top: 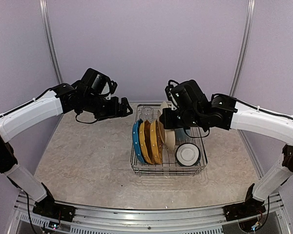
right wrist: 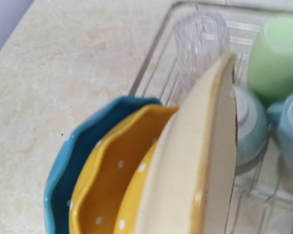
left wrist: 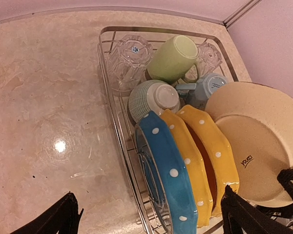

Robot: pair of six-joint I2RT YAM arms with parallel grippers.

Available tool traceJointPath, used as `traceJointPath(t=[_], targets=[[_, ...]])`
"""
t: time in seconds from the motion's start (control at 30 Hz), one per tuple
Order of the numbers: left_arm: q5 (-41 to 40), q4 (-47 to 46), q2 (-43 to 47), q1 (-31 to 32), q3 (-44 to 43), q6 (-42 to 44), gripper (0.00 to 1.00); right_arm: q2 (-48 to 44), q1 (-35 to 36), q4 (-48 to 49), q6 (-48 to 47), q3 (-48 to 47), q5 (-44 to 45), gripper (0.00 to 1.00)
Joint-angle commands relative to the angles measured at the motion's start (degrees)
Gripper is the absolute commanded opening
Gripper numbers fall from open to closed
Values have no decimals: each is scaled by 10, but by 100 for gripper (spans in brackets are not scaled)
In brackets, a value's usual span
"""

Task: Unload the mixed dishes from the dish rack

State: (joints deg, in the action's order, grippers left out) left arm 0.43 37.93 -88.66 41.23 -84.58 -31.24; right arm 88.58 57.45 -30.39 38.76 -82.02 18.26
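The dish rack (top: 136, 168) stands at mid-table. A blue white-dotted plate (left wrist: 168, 170) and two yellow plates (left wrist: 190, 161) stand upright in it. A cream plate (left wrist: 254, 141) is tilted and raised beside them, and my right gripper (top: 165, 121) is shut on its rim; in the right wrist view the cream plate (right wrist: 195, 161) hides the fingers. My left gripper (left wrist: 151, 217) hangs open above the blue plate, touching nothing. At the rack's far end sit a pale green mug (left wrist: 173, 58), a light blue mug (left wrist: 207, 87), a clear glass (left wrist: 129, 58) and a white bowl (left wrist: 154, 100).
A white plate (top: 187, 154) lies in the rack's near right corner. Bare beige tabletop (top: 88, 161) spreads left of the rack. Purple walls close the back and both sides.
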Motion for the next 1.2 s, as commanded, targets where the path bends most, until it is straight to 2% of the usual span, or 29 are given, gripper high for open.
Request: traceJointPath(t=[0.0,0.13,0.23,0.43,0.57,0.83,0.93,1.07,1.17], targets=[[-20,-6,28,3,7,-1,97,-53,0,78,-125,7,24,0],[-9,-17,42,-2,15,-9,98,-92,0,119,-244,39,18,0],[24,-28,53,-16,22,-24,98,-138,0,172,-405,71,-61,0],[187,-100,77,-78,59,-104,98,-222,0,297,-663,178,-115,0],[288,-142,78,-103,61,-161,98,-229,-9,344,-792,218,-128,0],[441,-216,13,-110,27,-320,95,-175,-51,375,-917,211,-160,0],[449,-193,-24,-104,-1,-339,93,-146,-52,370,-943,194,-157,0],[433,-160,-61,-86,-43,-327,92,-127,-52,370,-962,185,-156,0],[413,-135,-88,-73,-74,-308,88,-119,-52,378,-969,183,-153,0]])
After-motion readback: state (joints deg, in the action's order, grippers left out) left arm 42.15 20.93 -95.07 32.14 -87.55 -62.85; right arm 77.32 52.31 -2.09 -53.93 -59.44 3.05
